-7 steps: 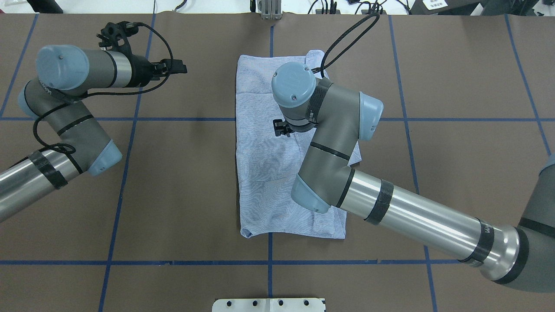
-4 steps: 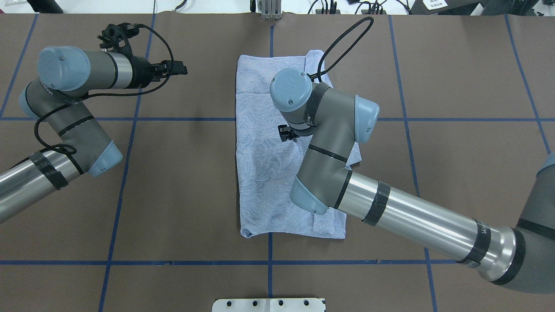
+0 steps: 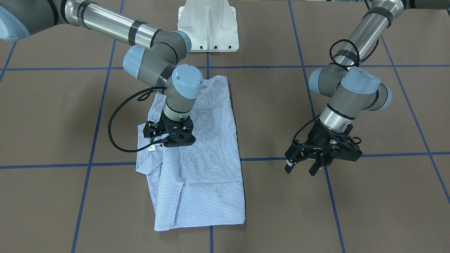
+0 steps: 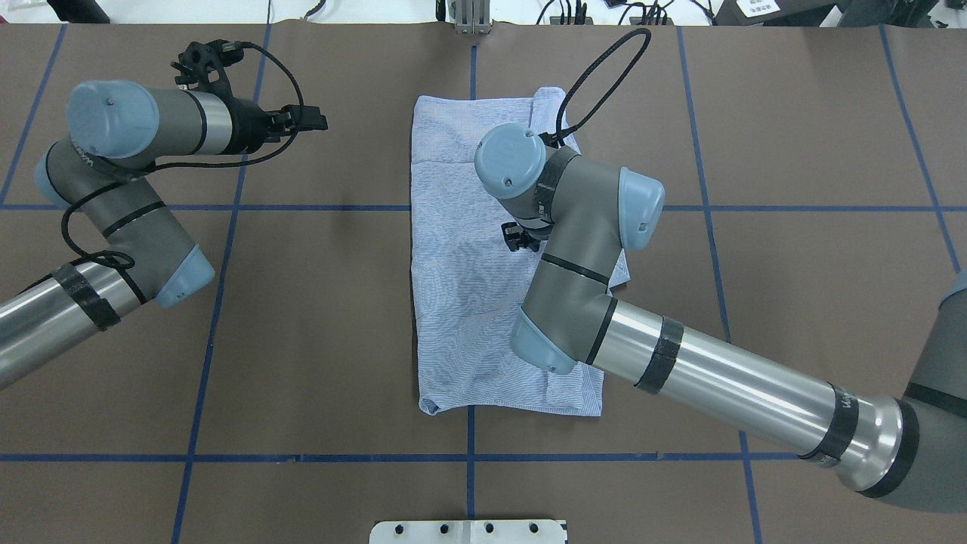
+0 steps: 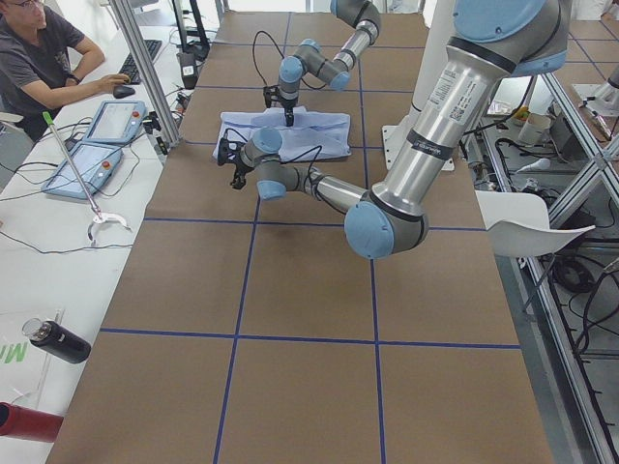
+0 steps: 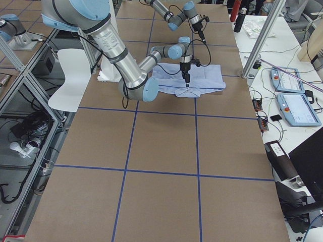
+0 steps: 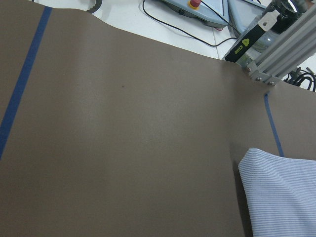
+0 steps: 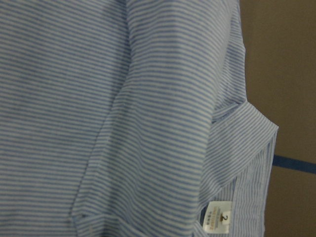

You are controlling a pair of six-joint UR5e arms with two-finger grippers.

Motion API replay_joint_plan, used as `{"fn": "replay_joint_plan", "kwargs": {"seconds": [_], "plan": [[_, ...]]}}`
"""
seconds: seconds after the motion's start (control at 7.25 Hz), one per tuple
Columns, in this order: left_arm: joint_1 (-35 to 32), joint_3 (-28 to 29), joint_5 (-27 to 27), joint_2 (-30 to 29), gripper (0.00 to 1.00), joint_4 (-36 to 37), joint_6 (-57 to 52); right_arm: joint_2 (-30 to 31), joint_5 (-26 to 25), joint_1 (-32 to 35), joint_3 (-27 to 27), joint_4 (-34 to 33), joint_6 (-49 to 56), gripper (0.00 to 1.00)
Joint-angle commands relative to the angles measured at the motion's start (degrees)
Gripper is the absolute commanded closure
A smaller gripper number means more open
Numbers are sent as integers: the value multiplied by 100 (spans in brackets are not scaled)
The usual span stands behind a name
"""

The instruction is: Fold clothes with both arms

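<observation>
Shirt (image 4: 461, 317): thin, finely striped cloth, folded oblong; long axis runs from robot toward you, collar (image 3: 143, 164) at robot's right. Left gripper (image 3: 300, 169) spread, empty. Right gripper (image 3: 167, 143) above collar; cannot tell whether clenched.

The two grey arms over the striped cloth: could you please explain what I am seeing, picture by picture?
They are two robot arms, each ending in a two-finger gripper, at a brown table. One camera looks down from behind the robot, one faces it, two watch from the table's ends, one rides on each wrist. A light blue striped shirt, partly folded, lies flat; the right wrist view shows its white neck label. The right gripper is down at the shirt near the collar; whether it grips cloth I cannot tell. The left gripper hangs open aside, holding nothing.
</observation>
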State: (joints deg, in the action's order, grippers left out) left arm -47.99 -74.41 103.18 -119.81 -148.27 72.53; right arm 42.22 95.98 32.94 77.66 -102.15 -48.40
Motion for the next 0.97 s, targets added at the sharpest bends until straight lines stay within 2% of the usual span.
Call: {"fn": "replay_joint_plan", "kwargs": {"seconds": [0.0, 0.14, 0.41, 0.83], "plan": [[9, -3, 0, -34, 0, 0, 15, 424, -53, 194, 448, -174, 522, 0], [0, -3, -9, -51, 0, 0, 24, 879, -61, 230, 852, -174, 672, 0], [9, -20, -9, -60, 0, 0, 33, 1304, -61, 283, 1232, -174, 735, 0], [9, -47, 0, -87, 0, 0, 33, 1271, 192, 494, 1786, -139, 1007, 0]]}}
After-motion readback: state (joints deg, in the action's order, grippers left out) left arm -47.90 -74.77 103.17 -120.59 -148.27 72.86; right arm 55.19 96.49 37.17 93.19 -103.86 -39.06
